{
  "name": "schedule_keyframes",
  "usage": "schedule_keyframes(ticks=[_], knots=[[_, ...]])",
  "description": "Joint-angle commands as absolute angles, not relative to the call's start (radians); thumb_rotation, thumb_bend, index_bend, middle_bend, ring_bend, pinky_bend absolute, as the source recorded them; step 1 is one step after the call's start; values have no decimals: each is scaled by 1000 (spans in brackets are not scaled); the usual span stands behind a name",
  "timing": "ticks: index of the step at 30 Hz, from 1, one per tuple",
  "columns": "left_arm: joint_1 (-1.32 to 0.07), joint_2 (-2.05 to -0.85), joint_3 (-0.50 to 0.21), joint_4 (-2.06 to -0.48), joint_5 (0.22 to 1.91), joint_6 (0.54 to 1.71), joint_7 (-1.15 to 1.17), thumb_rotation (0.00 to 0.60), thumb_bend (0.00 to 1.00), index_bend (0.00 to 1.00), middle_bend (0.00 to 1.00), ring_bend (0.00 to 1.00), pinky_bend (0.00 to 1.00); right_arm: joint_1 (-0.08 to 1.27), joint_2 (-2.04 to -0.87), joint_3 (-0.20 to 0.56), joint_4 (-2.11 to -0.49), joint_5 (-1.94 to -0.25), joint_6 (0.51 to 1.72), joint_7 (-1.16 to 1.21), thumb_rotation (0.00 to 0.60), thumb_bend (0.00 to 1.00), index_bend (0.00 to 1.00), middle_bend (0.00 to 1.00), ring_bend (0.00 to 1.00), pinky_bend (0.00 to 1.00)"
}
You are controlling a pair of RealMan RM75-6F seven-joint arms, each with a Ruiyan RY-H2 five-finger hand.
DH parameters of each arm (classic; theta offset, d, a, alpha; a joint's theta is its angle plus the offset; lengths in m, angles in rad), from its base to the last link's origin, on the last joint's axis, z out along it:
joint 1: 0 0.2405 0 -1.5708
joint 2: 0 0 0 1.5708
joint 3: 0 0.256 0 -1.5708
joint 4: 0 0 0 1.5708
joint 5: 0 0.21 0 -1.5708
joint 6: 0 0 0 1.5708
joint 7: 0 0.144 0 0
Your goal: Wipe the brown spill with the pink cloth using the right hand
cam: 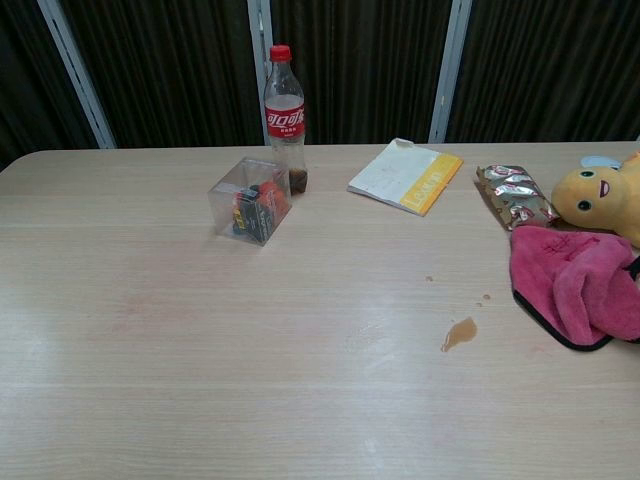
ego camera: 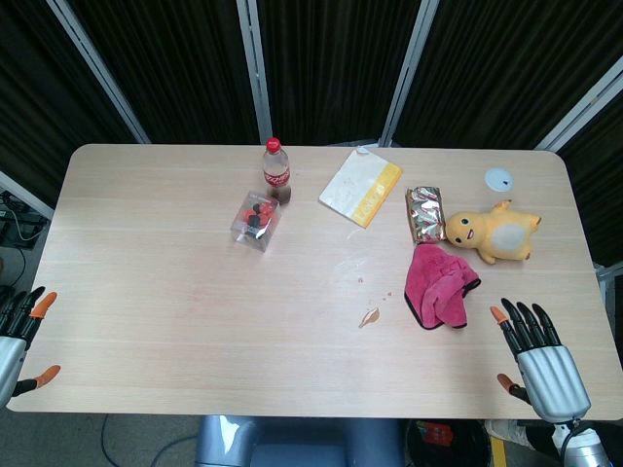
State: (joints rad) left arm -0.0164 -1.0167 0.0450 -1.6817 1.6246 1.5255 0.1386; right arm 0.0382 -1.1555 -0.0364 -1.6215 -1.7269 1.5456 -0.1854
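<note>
Light wood-grain table with rounded corners, set before dark pleated curtains divided by pale metal posts; floor and cables show past its left edge. The broad near-left stretch of the tabletop is bare, and open surface runs along the near edge between the two hands. Right hand: at the near right corner, over the table edge, fingers spread and holding nothing, near the cloth but apart from it. Left hand: at the near left edge, only partly in frame, fingers apart and empty (neither hand shows in the chest view). Pink cloth: crumpled in a loose heap with a dark trim along its near edge, lying right of centre, its far side just beside the yellow plush toy and the foil snack packet. Brown spill: a small teardrop puddle left of the cloth and slightly nearer, well apart from it, with a few tiny droplets on its far side. Far half of the table: cola bottle upright with red cap, nearly empty; clear plastic box just beside it; white-and-yellow booklet; small white disc near the far right corner.
</note>
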Motion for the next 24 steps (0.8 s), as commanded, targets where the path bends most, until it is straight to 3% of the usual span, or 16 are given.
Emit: schedule_keyframes(ticks=[1,24], knots=[[-15,-1017,44,-1680,1626,1529,134,600,0,0,0,0,0,37,-1154,-37,-1625,-1724,1543,-189,600,0,0,0,0,47],[-17,-1021,44,-1688,1615,1521,139,600,0,0,0,0,0,40,-1146,-36,-1648,-1691,1514,-182,600,0,0,0,0,48]])
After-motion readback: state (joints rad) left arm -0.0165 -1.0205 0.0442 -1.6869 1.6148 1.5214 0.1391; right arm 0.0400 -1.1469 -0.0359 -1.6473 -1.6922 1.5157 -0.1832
